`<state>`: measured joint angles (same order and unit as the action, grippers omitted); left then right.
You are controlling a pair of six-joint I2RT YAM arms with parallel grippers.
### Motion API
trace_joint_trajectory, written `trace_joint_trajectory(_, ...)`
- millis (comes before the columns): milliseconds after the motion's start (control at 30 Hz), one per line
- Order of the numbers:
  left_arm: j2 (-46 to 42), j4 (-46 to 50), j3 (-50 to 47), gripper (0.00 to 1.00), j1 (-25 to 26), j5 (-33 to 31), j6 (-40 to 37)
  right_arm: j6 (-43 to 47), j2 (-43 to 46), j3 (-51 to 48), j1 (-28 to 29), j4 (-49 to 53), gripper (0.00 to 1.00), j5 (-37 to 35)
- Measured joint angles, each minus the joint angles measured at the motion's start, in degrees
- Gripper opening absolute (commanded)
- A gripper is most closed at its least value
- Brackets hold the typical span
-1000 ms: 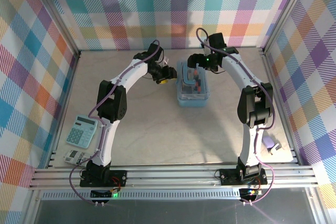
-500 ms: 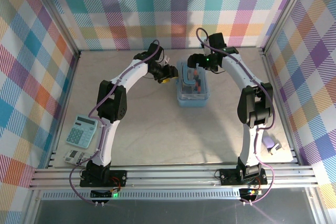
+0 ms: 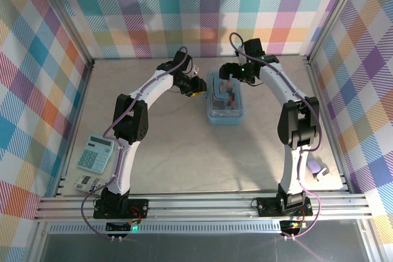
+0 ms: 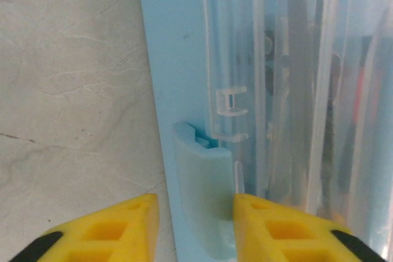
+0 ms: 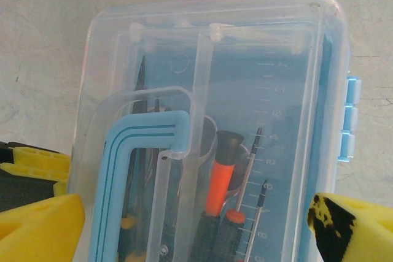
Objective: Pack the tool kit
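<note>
The light blue translucent case (image 3: 226, 104) of the tool kit stands mid-table with its clear lid (image 5: 209, 59) down and its blue handle (image 5: 144, 145) flat. Through the lid I see screwdrivers (image 5: 221, 182) with orange and black grips and a bit of yellow handle (image 5: 130, 222). My left gripper (image 3: 196, 89) is at the case's left side; in the left wrist view its yellow fingers (image 4: 270, 228) stand either side of the blue side latch (image 4: 202, 200). My right gripper (image 5: 199, 231) hangs open over the far end, its fingers (image 5: 43, 225) spanning the case's width.
A pale green calculator (image 3: 95, 153) and a small white device (image 3: 85, 181) lie near the front left. A purple-and-white object (image 3: 316, 171) sits at the front right edge. Plaid walls enclose the table on three sides.
The left gripper's jaws have narrowed around the case's side latch. The right arm and the case have not moved.
</note>
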<state>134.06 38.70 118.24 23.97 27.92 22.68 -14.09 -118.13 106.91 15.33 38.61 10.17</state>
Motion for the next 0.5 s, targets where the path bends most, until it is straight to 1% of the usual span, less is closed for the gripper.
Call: trace_joint_trajectory(500, -0.1, -0.1, 0.0, 0.29, 0.0, 0.8, 0.0, 0.0, 0.0, 0.0, 0.0, 0.0, 0.95, 0.0)
